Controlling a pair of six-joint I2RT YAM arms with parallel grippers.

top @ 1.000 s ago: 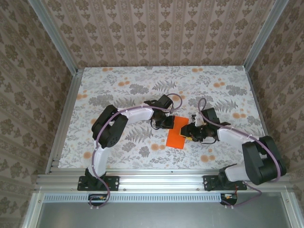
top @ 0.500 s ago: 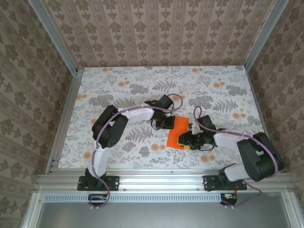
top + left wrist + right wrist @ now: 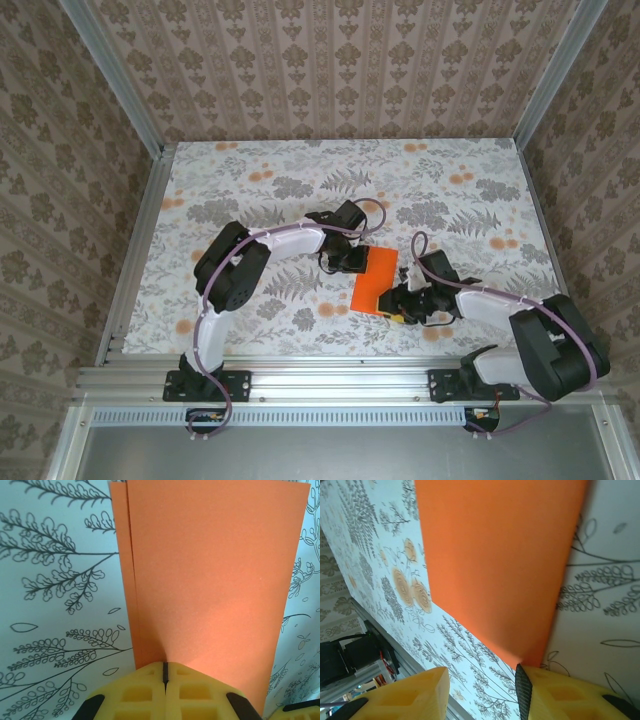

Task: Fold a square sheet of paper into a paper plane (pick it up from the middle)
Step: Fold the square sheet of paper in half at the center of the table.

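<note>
"Left tool [image 3: 164, 669] first: how is it?"

"Mine's pinched together, tips at the edge of the bright orange folded paper sheet [image 3: 210, 580]. My right tool [image 3: 481, 680] gapes beside its corner."

"Surroundings?"

"Sheet lies between my arms on the white fern-printed bench [image 3: 250, 190]; brown damask-papered walls [image 3: 320, 70] around."

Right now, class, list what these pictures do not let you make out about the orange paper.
Left wrist view: the paper has its near edge hidden under the shut left jaws.
Right wrist view: its far end is cut off by the picture's top.
Top view: its layers are too small to count.
</note>
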